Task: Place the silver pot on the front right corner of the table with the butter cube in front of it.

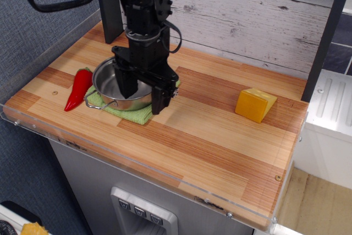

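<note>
The silver pot point(108, 85) sits on a green cloth point(138, 115) at the left middle of the wooden table point(220, 136). My black gripper point(142, 92) is lowered over the pot's right rim, open, with one finger point(126, 82) inside the pot and the other point(160, 96) outside it. Much of the pot's right side is hidden behind the gripper. The yellow-orange butter cube point(255, 104) lies far to the right, near the table's right edge, well apart from the pot.
A red chili pepper point(78, 88) lies just left of the pot. A clear acrylic rim point(165, 182) runs along the front edge. A dark post point(109, 4) and a plank wall stand behind.
</note>
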Tool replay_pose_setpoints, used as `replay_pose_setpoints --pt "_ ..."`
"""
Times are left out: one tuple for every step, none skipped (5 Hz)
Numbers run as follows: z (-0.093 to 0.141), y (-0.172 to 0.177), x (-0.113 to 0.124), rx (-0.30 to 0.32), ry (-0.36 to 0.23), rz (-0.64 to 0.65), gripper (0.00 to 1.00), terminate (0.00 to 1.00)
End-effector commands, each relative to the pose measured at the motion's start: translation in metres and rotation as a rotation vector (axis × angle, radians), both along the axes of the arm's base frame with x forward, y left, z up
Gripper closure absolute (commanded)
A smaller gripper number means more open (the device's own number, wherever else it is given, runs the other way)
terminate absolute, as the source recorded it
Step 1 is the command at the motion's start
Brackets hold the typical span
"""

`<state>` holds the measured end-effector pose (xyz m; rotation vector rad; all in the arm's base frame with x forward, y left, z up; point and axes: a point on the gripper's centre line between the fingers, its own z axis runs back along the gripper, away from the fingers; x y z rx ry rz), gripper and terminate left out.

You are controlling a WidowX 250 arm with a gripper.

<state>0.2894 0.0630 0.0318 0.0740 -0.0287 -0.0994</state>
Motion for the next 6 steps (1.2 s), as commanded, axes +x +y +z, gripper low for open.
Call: replay_pose_setpoints --pt "0.005 0.002 0.005 0.009 -0.014 0.007 0.00 0.00" --pt "0.003 0.003 0.005 0.007 -0.009 0.016 1.00 0.00" --pt "0.005 0.003 0.005 0.007 -0.007 0.021 1.00 0.00" --pt "0.011 0.009 0.004 0.010 -0.007 0.040 1.00 0.00" --pt "0.028 0.009 0.006 0.029 -0.030 0.013 1.00 0.00" --pt "0.039 0.009 0.010 0.048 -0.025 -0.040 1.00 0.00"
